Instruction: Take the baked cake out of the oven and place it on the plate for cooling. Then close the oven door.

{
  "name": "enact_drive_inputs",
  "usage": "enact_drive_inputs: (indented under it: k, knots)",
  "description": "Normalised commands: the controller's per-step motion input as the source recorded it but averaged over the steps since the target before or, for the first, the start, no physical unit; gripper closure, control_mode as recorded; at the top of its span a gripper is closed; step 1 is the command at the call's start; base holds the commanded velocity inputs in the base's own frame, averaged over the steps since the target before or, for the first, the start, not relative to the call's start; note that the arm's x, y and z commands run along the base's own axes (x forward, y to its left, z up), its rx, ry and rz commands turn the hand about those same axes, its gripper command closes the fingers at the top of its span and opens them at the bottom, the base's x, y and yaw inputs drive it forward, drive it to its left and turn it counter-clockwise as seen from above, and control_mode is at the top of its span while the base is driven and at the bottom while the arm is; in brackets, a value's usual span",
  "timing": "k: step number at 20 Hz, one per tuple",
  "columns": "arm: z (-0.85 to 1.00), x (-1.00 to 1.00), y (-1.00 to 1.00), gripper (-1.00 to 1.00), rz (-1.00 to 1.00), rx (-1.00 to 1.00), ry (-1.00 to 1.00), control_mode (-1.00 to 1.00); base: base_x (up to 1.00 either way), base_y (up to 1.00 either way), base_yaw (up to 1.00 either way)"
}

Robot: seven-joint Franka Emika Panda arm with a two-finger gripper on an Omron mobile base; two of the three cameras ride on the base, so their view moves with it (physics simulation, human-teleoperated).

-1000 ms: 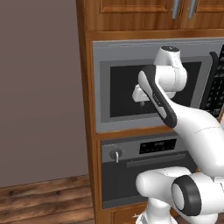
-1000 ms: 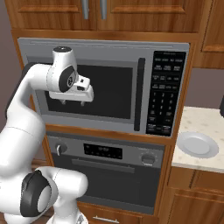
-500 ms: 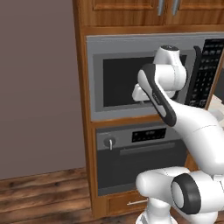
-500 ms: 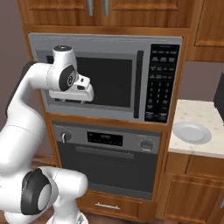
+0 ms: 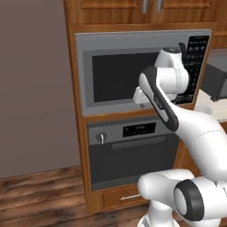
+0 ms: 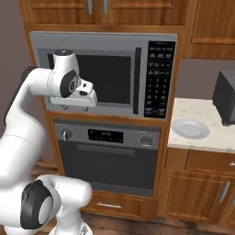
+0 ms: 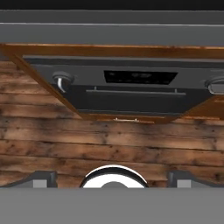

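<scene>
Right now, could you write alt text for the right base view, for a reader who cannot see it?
A white arm holds its open claw before the microwave, above the shut oven door. A plate lies on the counter beside them.

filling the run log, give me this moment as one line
phase: approach | gripper: open, holds nothing, raised before microwave | oven door: shut | plate: bare, on counter right of oven
</scene>
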Motion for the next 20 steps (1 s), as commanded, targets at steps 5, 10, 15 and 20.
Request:
enact_drive_inputs:
  k: [5, 10, 15, 20]
  knots:
    - [0.00, 0.00, 0.00, -1.00, 0.00, 0.00, 0.00, 1.00, -0.09, -0.63, -0.08]
    - [0.00, 0.00, 0.00, -1.00, 0.00, 0.00, 0.00, 1.00, -0.09, -0.65, -0.06]
    - [0.00, 0.00, 0.00, -1.00, 0.00, 0.00, 0.00, 1.00, -0.11, -0.61, -0.03]
    - [0.00, 0.00, 0.00, -1.00, 0.00, 0.00, 0.00, 1.00, -0.18, -0.59, -0.01]
